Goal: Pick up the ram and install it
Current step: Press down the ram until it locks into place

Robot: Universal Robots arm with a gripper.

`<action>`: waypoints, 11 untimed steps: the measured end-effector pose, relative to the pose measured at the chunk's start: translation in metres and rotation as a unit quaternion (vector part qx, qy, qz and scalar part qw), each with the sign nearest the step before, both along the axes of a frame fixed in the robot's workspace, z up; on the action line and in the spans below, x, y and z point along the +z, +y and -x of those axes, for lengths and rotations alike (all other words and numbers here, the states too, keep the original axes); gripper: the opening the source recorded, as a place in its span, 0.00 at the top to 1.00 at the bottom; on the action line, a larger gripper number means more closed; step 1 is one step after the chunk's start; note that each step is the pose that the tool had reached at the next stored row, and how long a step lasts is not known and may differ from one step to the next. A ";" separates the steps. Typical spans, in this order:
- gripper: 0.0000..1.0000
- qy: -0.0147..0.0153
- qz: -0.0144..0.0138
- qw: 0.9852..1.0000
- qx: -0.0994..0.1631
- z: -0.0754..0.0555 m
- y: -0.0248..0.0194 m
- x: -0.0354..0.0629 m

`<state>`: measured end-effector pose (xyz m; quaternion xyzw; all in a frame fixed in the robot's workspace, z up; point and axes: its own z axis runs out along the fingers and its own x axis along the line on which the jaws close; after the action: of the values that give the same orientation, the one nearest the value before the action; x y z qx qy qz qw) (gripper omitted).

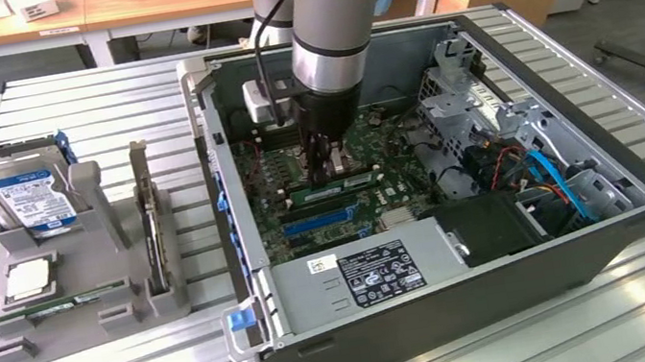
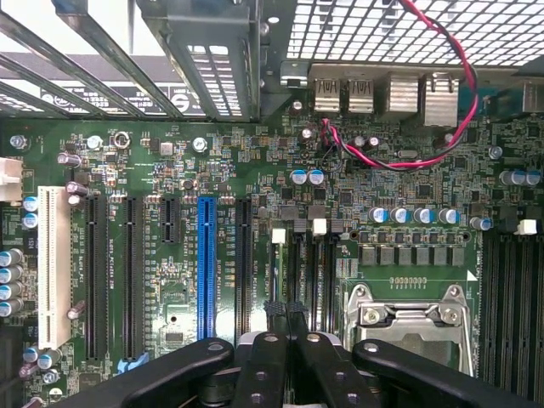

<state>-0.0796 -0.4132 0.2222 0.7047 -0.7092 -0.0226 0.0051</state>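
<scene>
Closed gripper [image 2: 285, 319] jaws hide the ram [image 2: 278, 268] mostly, edge-on over motherboard [image 2: 170, 170].

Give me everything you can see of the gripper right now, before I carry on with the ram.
The gripper is black, with jointed metal-looking linkages held by round screws, mounted below the arm's grey and blue wrist. It points straight down into the open computer case, with its jaws shut together. In the wrist view its tips meet just above the green motherboard, over the dark memory slots beside the silver processor socket. Whether anything thin is pinched between the jaws cannot be told.
</scene>
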 end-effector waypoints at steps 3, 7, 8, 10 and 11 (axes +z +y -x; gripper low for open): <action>0.90 0.000 0.000 1.000 0.000 0.000 0.0000 0.0000; 0.90 0.000 0.000 1.000 0.000 0.000 0.0000 -0.0001; 0.90 0.000 0.000 1.000 0.000 0.000 0.0000 0.0000; 0.90 -0.001 -0.001 1.000 0.000 0.000 0.0002 0.0015; 0.90 0.000 -0.001 1.000 0.000 0.000 0.0002 0.0035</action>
<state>-0.0795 -0.4130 0.2258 0.7047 -0.7091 -0.0227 0.0045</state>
